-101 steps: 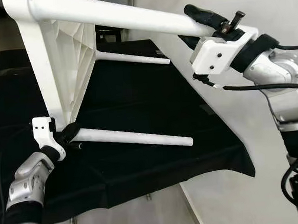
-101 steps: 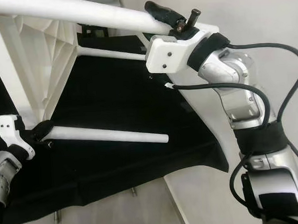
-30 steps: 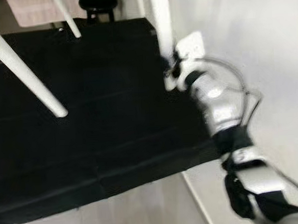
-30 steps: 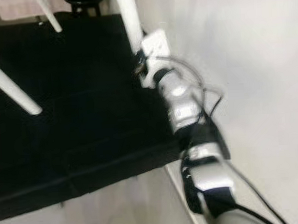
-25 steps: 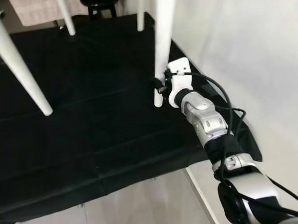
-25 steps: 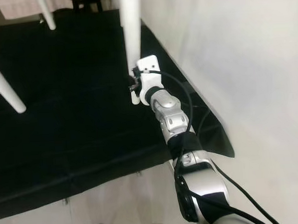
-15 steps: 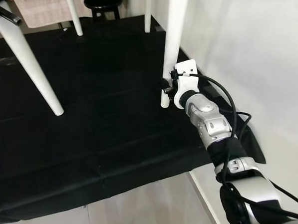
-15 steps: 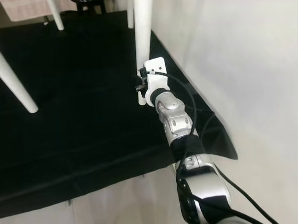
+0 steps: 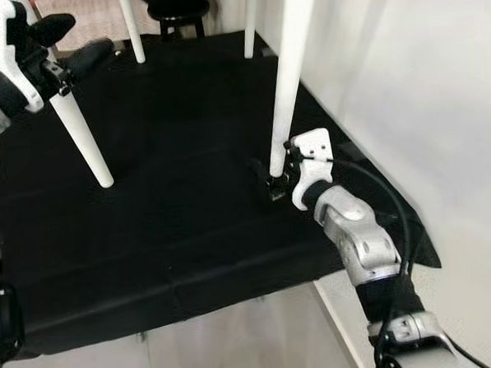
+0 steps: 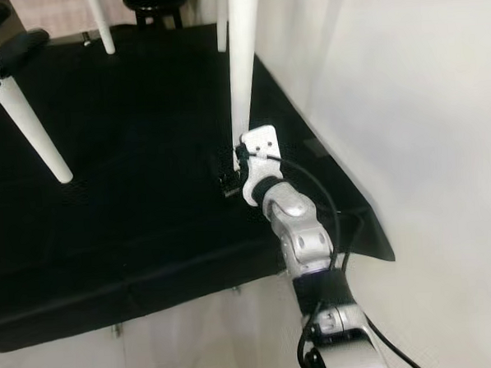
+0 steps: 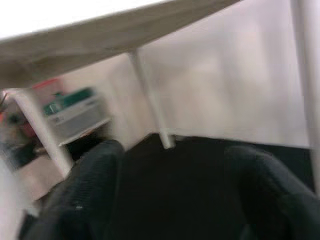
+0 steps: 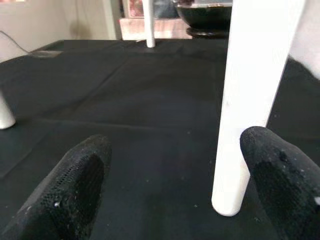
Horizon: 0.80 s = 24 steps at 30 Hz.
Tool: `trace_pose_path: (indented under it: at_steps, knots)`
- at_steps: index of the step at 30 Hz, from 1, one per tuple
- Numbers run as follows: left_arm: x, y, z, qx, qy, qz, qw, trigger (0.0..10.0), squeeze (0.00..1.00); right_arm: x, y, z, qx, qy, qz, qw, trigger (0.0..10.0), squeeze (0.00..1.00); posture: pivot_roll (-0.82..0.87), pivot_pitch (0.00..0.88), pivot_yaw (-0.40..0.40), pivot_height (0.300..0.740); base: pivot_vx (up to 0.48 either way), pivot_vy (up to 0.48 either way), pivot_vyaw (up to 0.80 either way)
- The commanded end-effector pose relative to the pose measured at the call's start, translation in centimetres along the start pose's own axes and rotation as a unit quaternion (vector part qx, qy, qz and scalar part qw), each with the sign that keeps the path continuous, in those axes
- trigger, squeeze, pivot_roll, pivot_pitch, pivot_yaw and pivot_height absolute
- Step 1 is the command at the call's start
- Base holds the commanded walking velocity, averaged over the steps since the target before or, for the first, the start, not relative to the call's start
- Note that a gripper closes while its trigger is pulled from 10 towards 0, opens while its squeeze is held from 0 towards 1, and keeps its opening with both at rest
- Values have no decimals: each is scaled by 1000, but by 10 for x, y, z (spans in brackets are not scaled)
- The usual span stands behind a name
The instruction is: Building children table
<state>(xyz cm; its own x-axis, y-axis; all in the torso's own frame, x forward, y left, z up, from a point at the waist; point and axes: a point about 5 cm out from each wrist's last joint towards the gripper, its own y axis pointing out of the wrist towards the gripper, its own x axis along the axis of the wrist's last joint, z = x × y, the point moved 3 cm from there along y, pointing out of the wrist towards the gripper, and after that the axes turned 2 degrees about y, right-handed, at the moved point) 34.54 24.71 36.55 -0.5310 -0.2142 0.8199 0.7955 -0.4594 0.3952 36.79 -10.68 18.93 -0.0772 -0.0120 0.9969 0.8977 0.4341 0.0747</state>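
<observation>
Now, from my head views, the table [image 9: 292, 58] stands upright on a black cloth [image 9: 174, 229], its four white legs running up and down, feet on the cloth. My right gripper [image 9: 272, 181] sits low at the foot of the near right leg [image 9: 284, 108], fingers spread apart and holding nothing, one each side of the foot. My left gripper [image 9: 67, 47] is up at the near left leg [image 9: 82, 139], fingers parted but not around it.

Through my left wrist, blurred, two fingers [image 11: 85, 200] stand apart under the tabletop [image 11: 100, 25], a far leg [image 11: 150, 100] between them.

Through my right wrist, two fingers [image 12: 75, 190] stand wide, the leg [image 12: 245, 115] just inside one; I count three feet on the cloth.
</observation>
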Motion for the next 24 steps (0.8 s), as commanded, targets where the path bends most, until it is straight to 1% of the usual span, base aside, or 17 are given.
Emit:
trace_pose_path:
  at_steps: [1,3,5,6,8,9,11,12,13,15,16,19,20,21,22,23,24]
  knots:
    - [-18,-6,-10,8,-33,19,999,10000,1000,-3,-5,4,9,5,-3,1000,10000,1000,-128,86,-15,740,0,0,0]
    - [-69,-40,-57,47,-106,74,990,10000,1000,-15,-20,17,16,18,-4,1000,10000,1000,-137,71,-12,740,0,0,0]
    - [-91,-60,-89,71,-146,110,981,10000,1000,-24,-25,26,21,16,2,1000,10000,1000,-132,64,-13,740,0,0,0]
    - [-91,-60,-89,71,-146,110,981,10000,1000,-24,-25,26,21,16,2,1000,10000,1000,-132,64,-13,740,0,0,0]
    - [-99,-68,-104,82,-159,127,976,10000,1000,-28,-27,31,25,7,8,1000,10000,1000,-132,64,-13,740,0,0,0]
    - [-107,-76,-112,103,-164,145,970,10000,0,-29,-26,31,30,-4,7,1000,10000,247,-128,57,-22,740,0,0,0]
    - [-107,-76,-112,103,-164,145,970,10000,0,-29,-26,31,30,-4,7,1000,10000,247,-128,57,-22,740,0,0,0]
    - [-116,-87,-118,130,-169,164,963,10000,0,-27,-24,30,32,-15,4,999,10000,0,-124,49,-26,740,0,0,0]
    - [-121,-96,-122,150,-173,180,957,10000,0,-26,-23,29,33,-26,0,999,10000,0,-124,48,-28,740,0,0,0]
    - [-130,-112,-128,173,-145,216,950,10000,0,-26,-22,29,40,-42,-2,998,10000,0,-125,47,-32,740,0,0,0]
    - [-134,-121,-131,191,-147,231,943,10000,0,-27,-21,28,41,-43,1,998,10000,0,-116,40,-41,740,0,0,0]
    - [-137,-129,-133,202,-145,245,937,10000,0,-29,-21,27,40,-41,5,998,10000,0,-115,36,-40,740,0,0,0]
    - [-137,-138,-139,216,-147,260,930,10000,0,-30,-20,26,38,-49,7,998,10000,0,-110,36,-41,740,0,0,0]
    - [-137,-138,-139,216,-147,260,930,10000,0,-30,-20,26,38,-49,7,998,10000,0,-110,36,-41,740,0,0,0]
    - [-138,-148,-144,231,-146,275,922,10000,0,-33,-20,24,34,-68,12,997,10000,0,-109,36,-42,740,0,0,0]
    - [-138,-148,-144,231,-146,275,922,10000,0,-33,-20,24,34,-68,12,997,10000,0,-109,36,-42,740,0,0,0]
    - [-138,-156,-149,241,-140,286,917,10000,0,-39,-20,22,30,-74,25,997,10000,0,-103,35,-41,740,0,0,0]
